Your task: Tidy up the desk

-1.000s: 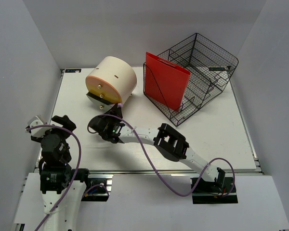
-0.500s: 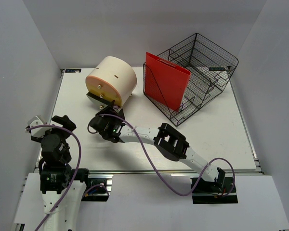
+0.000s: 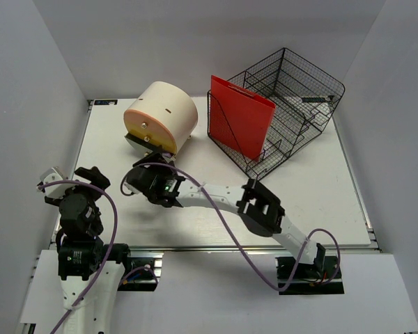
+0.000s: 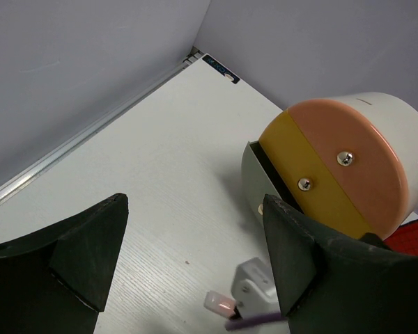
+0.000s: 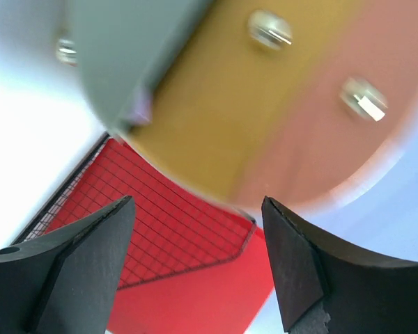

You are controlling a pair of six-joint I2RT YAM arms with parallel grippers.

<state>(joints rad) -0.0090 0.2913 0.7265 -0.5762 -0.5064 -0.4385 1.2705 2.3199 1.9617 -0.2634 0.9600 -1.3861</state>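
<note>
On the white desk (image 3: 313, 195) a cream drum-shaped drawer box (image 3: 168, 111) lies on its side, its round face split into pink, yellow and grey drawer fronts. The grey drawer (image 4: 254, 174) stands slightly out. My right gripper (image 3: 152, 161) is just in front of that face, open and empty; its wrist view shows the yellow front (image 5: 216, 104) close above the right gripper (image 5: 198, 203). My left gripper (image 3: 90, 174) rests near the desk's front left, open with nothing in it; in the left wrist view the left gripper (image 4: 195, 209) frames bare desk (image 4: 160, 153).
A black wire rack (image 3: 292, 104) at the back right holds an upright red folder (image 3: 240, 115). The right arm (image 3: 261, 209) stretches across the front middle with its purple cable (image 3: 223, 236). Grey walls enclose three sides; a metal rail (image 3: 265, 248) runs along the near edge.
My right gripper has opened wide from a partly closed stance and drawn slightly back and left from the drawer face; its elbow moved right. The left arm is still.
</note>
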